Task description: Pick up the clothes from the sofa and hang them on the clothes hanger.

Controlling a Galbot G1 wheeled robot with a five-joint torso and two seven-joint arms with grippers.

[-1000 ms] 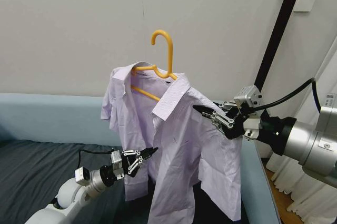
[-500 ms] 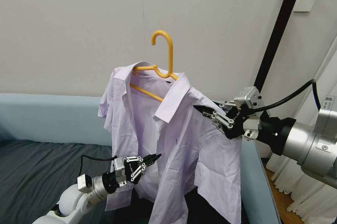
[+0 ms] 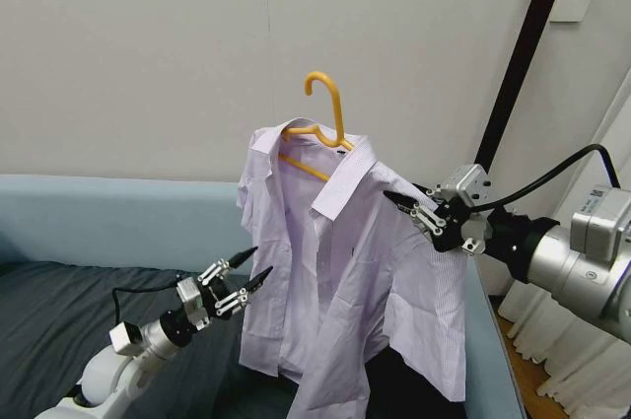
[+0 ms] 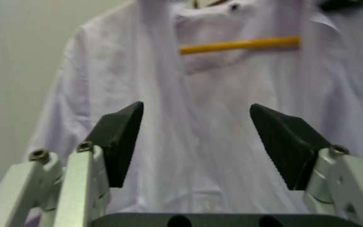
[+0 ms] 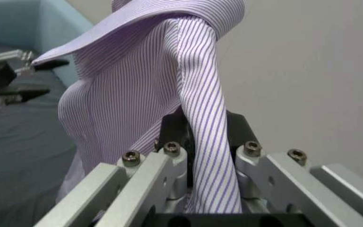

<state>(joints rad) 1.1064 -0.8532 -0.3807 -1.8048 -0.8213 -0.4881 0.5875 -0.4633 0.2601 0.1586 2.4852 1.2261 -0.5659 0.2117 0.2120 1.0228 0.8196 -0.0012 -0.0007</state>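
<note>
The pale wall (image 3: 148,64) stands behind everything, and below it runs the sofa (image 3: 99,217), light blue along its back with a dark seat. In front of the sofa's right half, up in the air and clear of the seat, hangs the striped lilac shirt (image 3: 345,271). It is unbuttoned, its collar is draped over the yellow hanger (image 3: 327,108), and its 2 front panels fall loose. The hanger's hook points upward in front of the wall, and its crossbar (image 4: 238,45) shows through the open neck in my left wrist view. My right gripper (image 3: 409,210) reaches in from the right at shoulder height. Its fingers are pressed together on a fold of the shirt (image 5: 137,85) at the shoulder, with the striped cloth running down between the 2 pads in my right wrist view. My left gripper (image 3: 258,263) is lower down on the left, above the dark seat and just beside the shirt's lower front edge. Its 2 black fingers (image 4: 121,137) are spread wide with nothing between them, facing the cloth (image 4: 219,118). I cannot tell whether a fingertip brushes the hem.
</note>
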